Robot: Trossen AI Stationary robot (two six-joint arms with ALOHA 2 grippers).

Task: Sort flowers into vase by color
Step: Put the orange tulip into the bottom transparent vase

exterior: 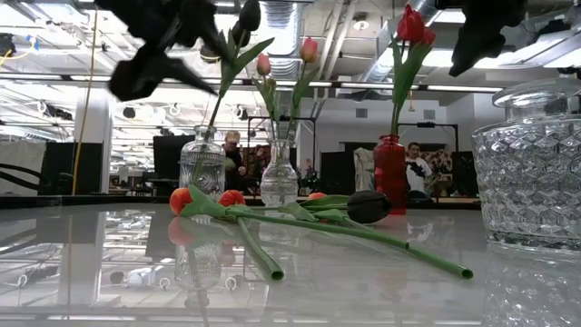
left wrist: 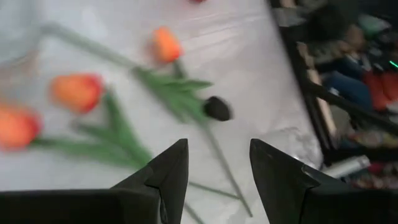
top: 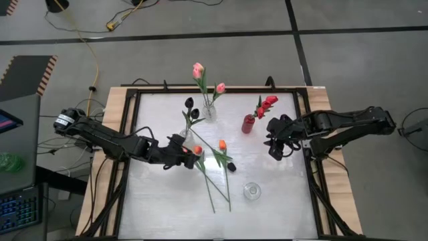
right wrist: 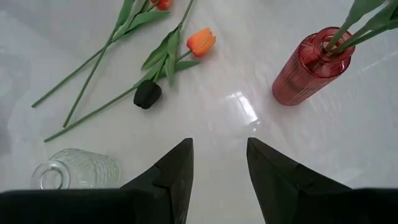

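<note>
The left gripper (top: 189, 152), fingers apart and empty, hovers beside orange tulips (top: 221, 144) lying mid-table; light and floppy, they look best pinched along the thin stem

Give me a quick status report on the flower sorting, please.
Left gripper open, over loose orange tulips. Right gripper open, empty, beside red vase. Nothing blocking.

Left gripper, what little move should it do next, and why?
Probably ease down onto an orange tulip and close on its stem. The left gripper hovers open beside the loose flowers, holding nothing, and the empty clear vase waits nearby. The right gripper, open too, waits near the red vase.
</note>
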